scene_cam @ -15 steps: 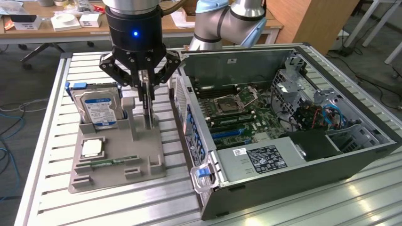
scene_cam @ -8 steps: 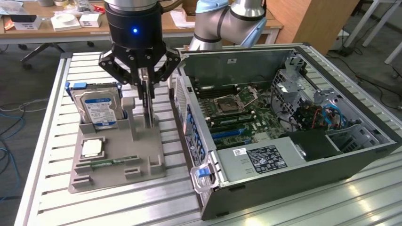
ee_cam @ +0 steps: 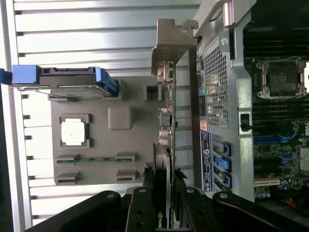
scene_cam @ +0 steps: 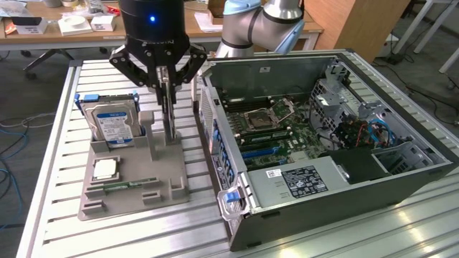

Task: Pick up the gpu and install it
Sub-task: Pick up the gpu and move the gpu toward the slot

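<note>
The gpu (scene_cam: 170, 121) (ee_cam: 169, 116) stands upright on its edge at the side of the holder (scene_cam: 169, 166) (ee_cam: 140, 140) that faces the case (scene_cam: 323, 177) (ee_cam: 227, 72). Its lower end is down at the holder's upright post; I cannot tell whether it sits in the slot there or hangs just clear of it. From the wrist it reads as a slim edge-on strip, with its pale bracket (ee_cam: 166, 46) at the end away from the gripper and reaching past the holder's rim

The gripper (scene_cam: 165, 80) (ee_cam: 163, 198) comes straight down over the holder and pinches the card's upper edge. The jaws are partway closed, with one of the fingers (ee_cam: 145, 208) on each face of the card and nothing else between them

The holder is a grey moulded tray lying on the slatted table (scene_cam: 107, 236) (ee_cam: 96, 34). On it, to the exterior view's left of the gpu, the hard drive (scene_cam: 115, 123) (ee_cam: 72, 79) stands upright in its own slot, blue label outward. Nearer the holder's front a square silver chip (scene_cam: 105, 169) (ee_cam: 74, 131) lies flat in a recess. Just in front of that, a green memory stick (scene_cam: 129, 187) (ee_cam: 94, 158) lies in a groove

The case lies open just beside the holder on the exterior view's right, motherboard (scene_cam: 269, 121) (ee_cam: 282, 96) exposed. The arm (scene_cam: 262, 21) rises beyond the holder's far side
</note>
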Robot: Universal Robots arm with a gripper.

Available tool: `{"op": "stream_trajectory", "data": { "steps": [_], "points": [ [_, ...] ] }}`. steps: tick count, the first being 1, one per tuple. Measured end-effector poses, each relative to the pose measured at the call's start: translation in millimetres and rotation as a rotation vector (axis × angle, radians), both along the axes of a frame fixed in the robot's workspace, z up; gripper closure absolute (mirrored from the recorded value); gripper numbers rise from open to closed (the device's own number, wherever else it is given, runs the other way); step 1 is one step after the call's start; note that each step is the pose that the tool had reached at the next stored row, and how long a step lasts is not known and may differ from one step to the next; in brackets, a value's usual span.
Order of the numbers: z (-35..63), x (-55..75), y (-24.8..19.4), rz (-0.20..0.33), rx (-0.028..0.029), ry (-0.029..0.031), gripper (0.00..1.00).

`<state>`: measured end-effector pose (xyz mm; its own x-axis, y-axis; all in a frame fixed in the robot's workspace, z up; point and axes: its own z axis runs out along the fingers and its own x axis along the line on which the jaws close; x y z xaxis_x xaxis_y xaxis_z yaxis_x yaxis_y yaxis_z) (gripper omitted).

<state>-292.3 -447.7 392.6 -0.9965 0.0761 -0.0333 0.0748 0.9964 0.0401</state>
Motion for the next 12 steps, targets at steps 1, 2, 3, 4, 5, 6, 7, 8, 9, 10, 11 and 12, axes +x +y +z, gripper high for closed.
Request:
{"op": "stream_trajectory", "data": {
  "steps": [1,2,3,4,5,6,7,8,9,10,11,12],
  "points": [
    [2.7,0.0,0.0,0.0,0.0007,-0.0001,0.74],
    [5.3,0.0,0.0,0.0,0.0013,-0.0003,0.74],
    [7.8,0.0,0.0,0.0,0.0024,-0.0007,0.74],
    [10.1,0.0,0.0,0.0,0.0042,-0.0008,0.74],
    [12.2,0.0,-0.1,0.0,0.0074,-0.0009,0.74],
    [14.3,0.0,0.0,0.0,0.0101,-0.0009,0.74],
    [16.4,0.0,0.0,0.0,0.0128,-0.001,0.74],
    [18.2,0.0,0.0,0.0,0.0153,-0.0011,0.74],
    [19.5,0.0,0.0,0.0,0.0183,-0.0011,0.74],
    [20.5,0.0,0.0,0.0,0.0214,-0.0011,0.74],
    [20.8,0.0,0.0,0.0,0.0222,-0.0011,0.74],
    [20.8,0.0,0.0,0.0,0.0223,-0.0012,0.74]
  ]
}}
